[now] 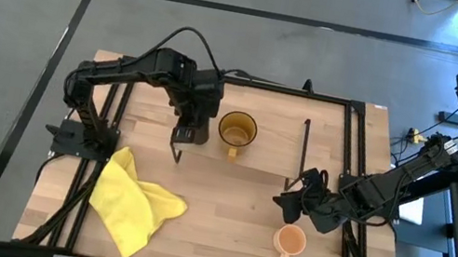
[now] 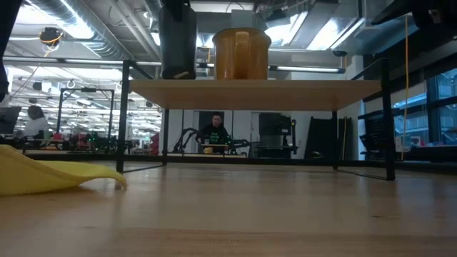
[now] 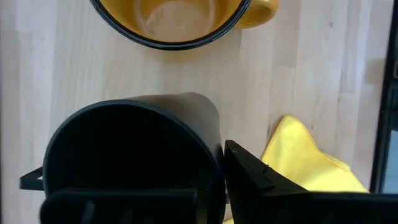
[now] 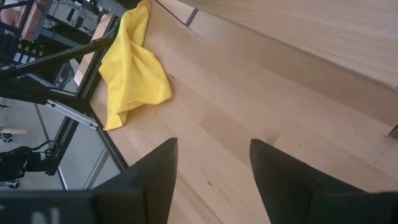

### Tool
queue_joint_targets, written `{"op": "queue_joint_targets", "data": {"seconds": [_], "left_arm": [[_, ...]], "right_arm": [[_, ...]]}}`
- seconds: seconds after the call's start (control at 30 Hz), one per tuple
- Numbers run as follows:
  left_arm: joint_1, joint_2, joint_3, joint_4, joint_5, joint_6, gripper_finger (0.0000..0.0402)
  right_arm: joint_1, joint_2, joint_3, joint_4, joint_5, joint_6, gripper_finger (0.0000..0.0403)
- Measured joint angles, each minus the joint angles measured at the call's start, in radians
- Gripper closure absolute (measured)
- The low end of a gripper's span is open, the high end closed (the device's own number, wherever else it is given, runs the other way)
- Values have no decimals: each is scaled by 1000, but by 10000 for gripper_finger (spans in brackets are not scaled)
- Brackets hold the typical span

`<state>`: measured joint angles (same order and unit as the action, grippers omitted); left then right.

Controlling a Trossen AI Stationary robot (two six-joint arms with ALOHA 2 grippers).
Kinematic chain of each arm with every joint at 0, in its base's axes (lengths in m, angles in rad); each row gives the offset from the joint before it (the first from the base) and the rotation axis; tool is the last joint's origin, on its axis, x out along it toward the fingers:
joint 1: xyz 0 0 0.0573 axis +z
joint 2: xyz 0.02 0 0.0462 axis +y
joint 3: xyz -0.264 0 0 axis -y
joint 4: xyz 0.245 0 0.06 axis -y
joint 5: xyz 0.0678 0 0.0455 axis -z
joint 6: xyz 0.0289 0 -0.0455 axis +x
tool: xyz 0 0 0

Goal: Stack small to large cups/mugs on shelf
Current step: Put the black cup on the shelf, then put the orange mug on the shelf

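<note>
The small black cup (image 3: 124, 155) is in my left gripper (image 3: 211, 199) over the left part of the light-wood shelf (image 2: 250, 93). In the low view the black cup (image 2: 177, 43) stands upright beside the amber glass mug (image 2: 241, 53), which stands on its base on the shelf board. In the high view my left gripper (image 1: 191, 129) is just left of the amber mug (image 1: 237, 130). The peach-orange mug (image 1: 289, 241) stands on the tabletop at the near right. My right gripper (image 1: 292, 201) is open and empty just above it, over bare tabletop (image 4: 214, 180). My left gripper holds the black cup by its rim wall (image 3: 214, 165), on the side away from the amber mug. One finger is inside the cup (image 3: 124, 202) and one outside (image 3: 267, 183). The fingers come from above, pointing down. The cup is upright, its base at the shelf top; whether it rests there I cannot tell.
A crumpled yellow cloth (image 1: 135, 205) lies on the tabletop at the near left, below the shelf's front edge. The shelf's thin dark legs (image 2: 123, 118) stand on the table. Black frame rails (image 1: 351, 160) run along the table's sides. People show in the room beyond.
</note>
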<state>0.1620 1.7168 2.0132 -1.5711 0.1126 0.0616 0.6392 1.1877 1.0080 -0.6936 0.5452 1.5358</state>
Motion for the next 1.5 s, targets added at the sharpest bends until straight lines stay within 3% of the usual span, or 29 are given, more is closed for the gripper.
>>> {"op": "queue_joint_targets", "data": {"seconds": [0.97, 1.3, 1.5], "left_arm": [[-61, -1, 0, 0, -54, -30, 354], [-109, -96, 0, 0, -106, -62, 342], [-202, -216, 0, 6, -155, -179, 346]], "right_arm": [[-15, -45, 0, -76, -44, 37, 201], [-18, -125, 0, -110, -5, -20, 201], [-16, -203, 68, -332, -149, -75, 201]]}}
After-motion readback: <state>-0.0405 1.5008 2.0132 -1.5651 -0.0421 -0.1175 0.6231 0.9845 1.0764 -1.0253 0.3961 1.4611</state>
